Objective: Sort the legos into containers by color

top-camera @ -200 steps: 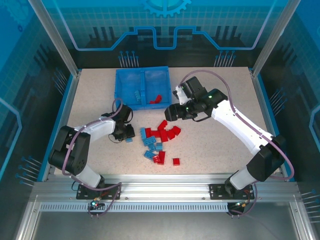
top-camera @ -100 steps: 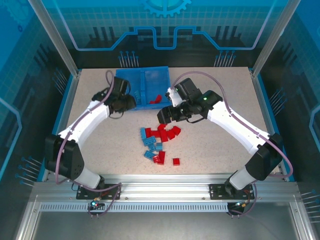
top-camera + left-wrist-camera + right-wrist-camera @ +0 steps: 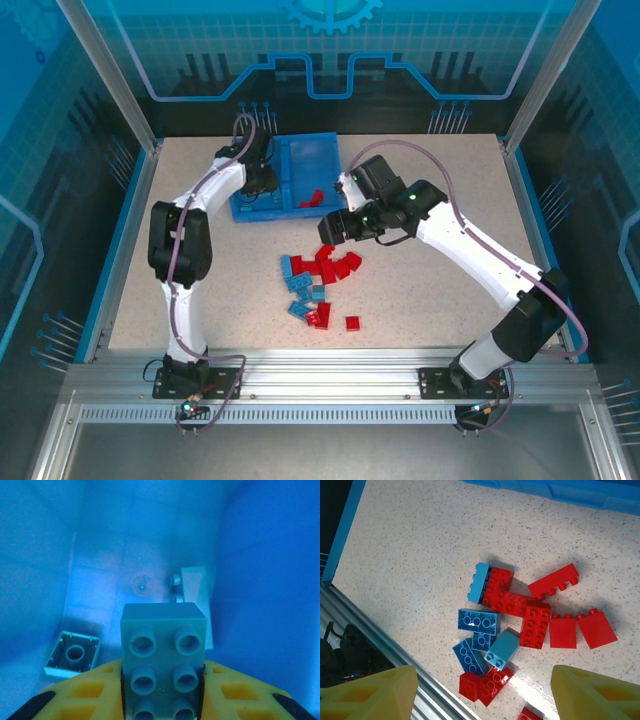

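Top view: shallow blue plastic bin [image 3: 318, 160] stood at the table's rear. Left gripper [image 3: 262, 182] hung over its left compartment, and right gripper [image 3: 333, 228] over loose red and light blue plastic bricks [image 3: 320, 280].
Left wrist: yellow fingers [image 3: 85, 695] were clamped on a light blue studded brick [image 3: 164, 650] inside the bin.
Right wrist: yellow fingers [image 3: 367, 690] were spread wide and empty above the loose bricks [image 3: 520, 615].

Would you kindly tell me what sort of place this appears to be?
Most likely a robotics lab or demo cell: aluminium framing and blue printed panels enclose a speckled table, with the left arm and right arm bolted at its near edge and legos scattered on it.
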